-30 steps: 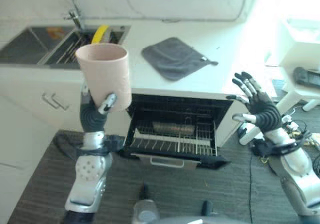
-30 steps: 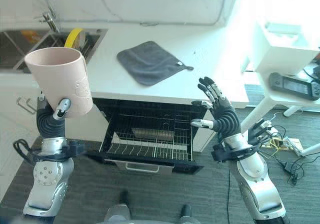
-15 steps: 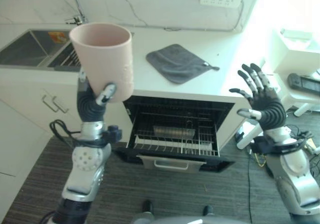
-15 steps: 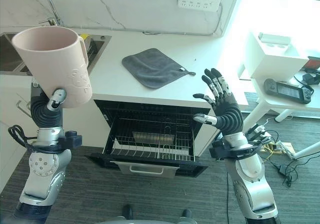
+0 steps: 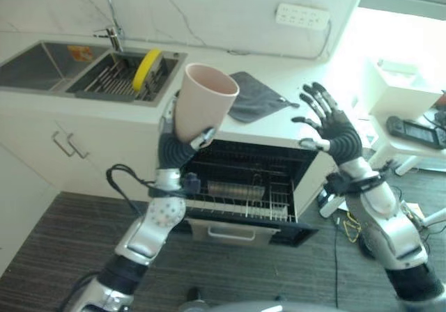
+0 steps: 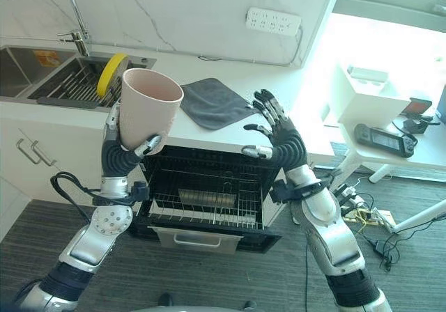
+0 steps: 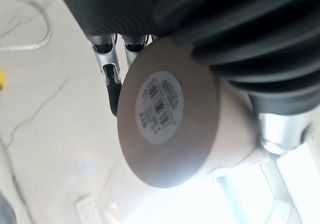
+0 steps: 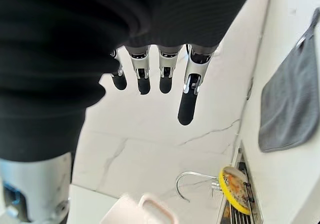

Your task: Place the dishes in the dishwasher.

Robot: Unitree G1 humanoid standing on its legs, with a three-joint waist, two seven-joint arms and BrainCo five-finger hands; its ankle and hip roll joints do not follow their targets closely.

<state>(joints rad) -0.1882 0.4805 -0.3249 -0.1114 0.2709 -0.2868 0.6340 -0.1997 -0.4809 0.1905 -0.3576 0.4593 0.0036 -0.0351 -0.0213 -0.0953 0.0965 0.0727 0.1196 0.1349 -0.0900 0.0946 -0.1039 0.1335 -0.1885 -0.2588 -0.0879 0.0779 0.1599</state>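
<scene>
Left hand: we are seeing the left hand point(image 6: 124, 153) raised in front of the counter edge, its fingers and thumb curled round the lower part of the pink cup point(image 6: 147, 106).
Pink cup: we are seeing it held up in the air, mouth upward and tilted a little, above the open dishwasher point(image 6: 209, 193) and in front of the white countertop point(image 6: 300, 127). In the left wrist view we are looking at its round base point(image 7: 167, 116), which is carrying a white barcode sticker point(image 7: 160, 107), with fingers point(image 7: 111, 79) showing past its edge.
Right hand: we are seeing the right hand point(image 6: 277, 136) lifted beside the cup and apart from it, fingers spread straight and holding nothing. Its fingertips point(image 8: 186, 106) are hanging free in the right wrist view.
Dishwasher: we are seeing its door down and a wire rack point(image 5: 240, 202) pulled partly out under the counter, with some item lying on the rack that we cannot make out.
Counter: we are seeing a grey cloth point(image 6: 216, 102) lying flat on it, just behind the cup.
Sink: we are seeing a sink point(image 5: 42, 65) at the robot's left with a tap point(image 5: 110, 19) behind it, and a yellow plate point(image 5: 141, 68) standing on edge in the drying rack point(image 5: 115, 82).
</scene>
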